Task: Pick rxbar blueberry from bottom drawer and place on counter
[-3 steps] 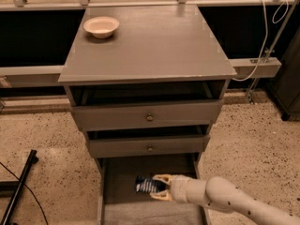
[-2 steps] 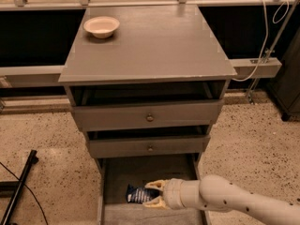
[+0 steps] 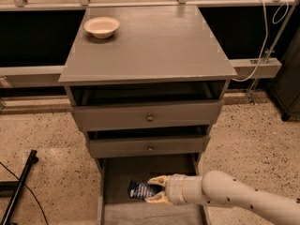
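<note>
The rxbar blueberry (image 3: pixel 137 189), a dark navy wrapper with pale text, is held in my gripper above the floor of the open bottom drawer (image 3: pixel 117 172). My gripper (image 3: pixel 154 190) reaches in from the right on a white arm. Its two tan fingers (image 3: pixel 157 180) are closed, one above and one below the bar's right end. The counter (image 3: pixel 154 46) is the flat grey cabinet top above.
A cream bowl (image 3: pixel 101 26) sits at the counter's back left. Two upper knobbed drawers (image 3: pixel 149 117) stand slightly open above the bottom one. A black pole (image 3: pixel 18 191) lies on the speckled floor at left. A white cable (image 3: pixel 260 41) hangs at right.
My gripper has moved left and higher in the drawer, and the bar has shifted left with it. It now sits at the fingertips.
</note>
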`<state>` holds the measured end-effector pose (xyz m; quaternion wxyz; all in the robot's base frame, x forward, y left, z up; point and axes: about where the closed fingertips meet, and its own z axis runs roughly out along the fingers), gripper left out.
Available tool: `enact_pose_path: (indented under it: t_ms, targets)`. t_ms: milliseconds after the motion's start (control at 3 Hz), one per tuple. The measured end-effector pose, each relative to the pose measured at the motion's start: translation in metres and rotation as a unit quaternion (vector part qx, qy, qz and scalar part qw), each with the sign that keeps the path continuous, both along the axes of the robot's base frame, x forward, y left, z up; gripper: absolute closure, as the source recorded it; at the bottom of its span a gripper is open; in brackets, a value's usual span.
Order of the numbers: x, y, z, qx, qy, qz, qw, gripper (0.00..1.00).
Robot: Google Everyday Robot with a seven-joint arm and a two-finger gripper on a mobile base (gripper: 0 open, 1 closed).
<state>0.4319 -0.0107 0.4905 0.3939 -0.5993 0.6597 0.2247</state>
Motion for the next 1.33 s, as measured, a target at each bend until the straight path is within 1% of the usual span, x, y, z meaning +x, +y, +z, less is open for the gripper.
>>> enact_pose_path:
  t_ms: [333,667,1000,1333]
  targets:
    - [0.001,-0.009,0.02,0.005,0.004,0.006,1.0,1.0]
    - [0.027,-0.032,0.095,0.009,-0.038,0.029,0.9988,1.0]
    - [0.032,-0.039,0.176,-0.008,-0.063,0.073,0.9953,1.0]
    - [0.039,-0.033,0.251,-0.046,-0.07,0.088,0.9926,1.0]
